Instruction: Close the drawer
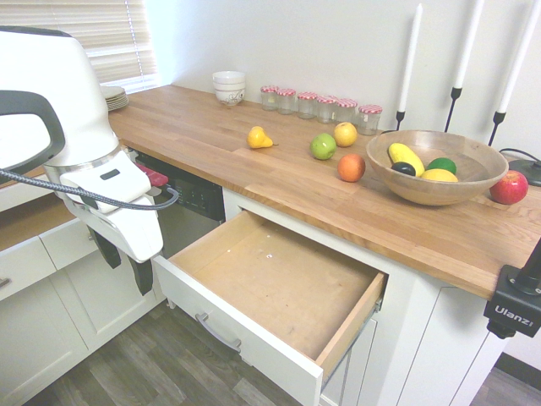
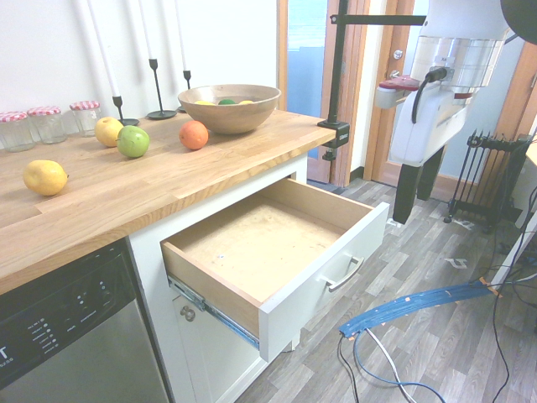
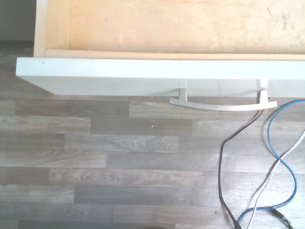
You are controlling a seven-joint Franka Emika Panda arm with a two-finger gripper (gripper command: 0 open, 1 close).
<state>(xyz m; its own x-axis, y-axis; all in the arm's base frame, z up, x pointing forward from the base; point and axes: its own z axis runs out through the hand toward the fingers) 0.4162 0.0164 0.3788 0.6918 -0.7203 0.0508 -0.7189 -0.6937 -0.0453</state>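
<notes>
The gripper (image 1: 125,264) hangs in front of the cabinet, out over the floor and a little to the side of the open drawer (image 1: 279,279). It touches nothing. Its two dark fingers (image 2: 405,195) point down, with an empty gap between them in both exterior views, so I judge the claw to be apart and holding nothing.

The drawer is pulled far out from under the wooden countertop (image 1: 279,182). Its white front faces the floor space where the gripper hangs, and the curved silver handle (image 3: 223,103) sits in the middle of this front. The bare-wood bottom inside is empty.

From these pictures I judge that the closing is not yet begun: this is the approach step. The wrist view looks straight down over the front edge and the handle, so the gripper is near the front, but on the outer side of it. The next move calls for bringing the fingers lower, to the height of the white front, and then pushing it straight toward the cabinet. A push near the handle would be better than one at a corner, because a corner push may turn the drawer on its rails.

Further back, on the countertop, there are loose fruits, a wooden bowl (image 1: 397,173) with fruit, a row of small jars (image 1: 321,105), and stacked white bowls (image 1: 228,87) near the wall.
</notes>
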